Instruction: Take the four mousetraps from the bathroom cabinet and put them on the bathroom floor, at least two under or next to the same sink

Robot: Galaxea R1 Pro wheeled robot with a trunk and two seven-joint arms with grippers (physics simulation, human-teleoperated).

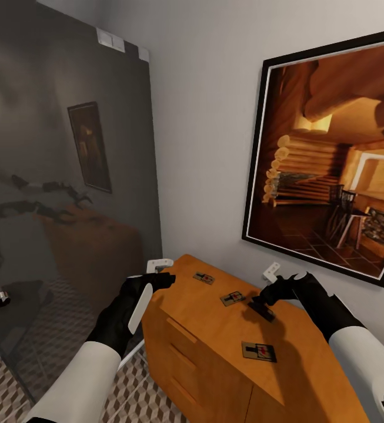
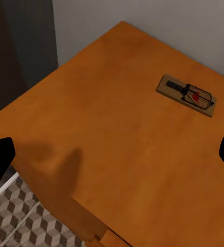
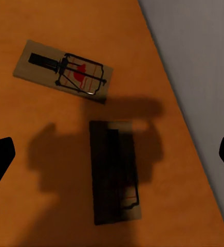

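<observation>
Grey wall with framed picture (image 1: 327, 153) behind cabinet (image 1: 215, 358). Cabinet top: four mousetraps (image 1: 259, 351), well apart except two mid-top. Right gripper (image 1: 268, 296): open wide, empty, above shadowed trap (image 3: 114, 172). Left gripper (image 1: 159, 276): open wide, empty, over cabinet's corner.

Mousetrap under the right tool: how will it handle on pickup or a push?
The mousetrap looks like a thin stiff slab, so probably rigid and light. It lies flat on the cabinet top, so it would likely slide, not roll or tip. Its low edges may be hard for the right tool to pinch.
</observation>
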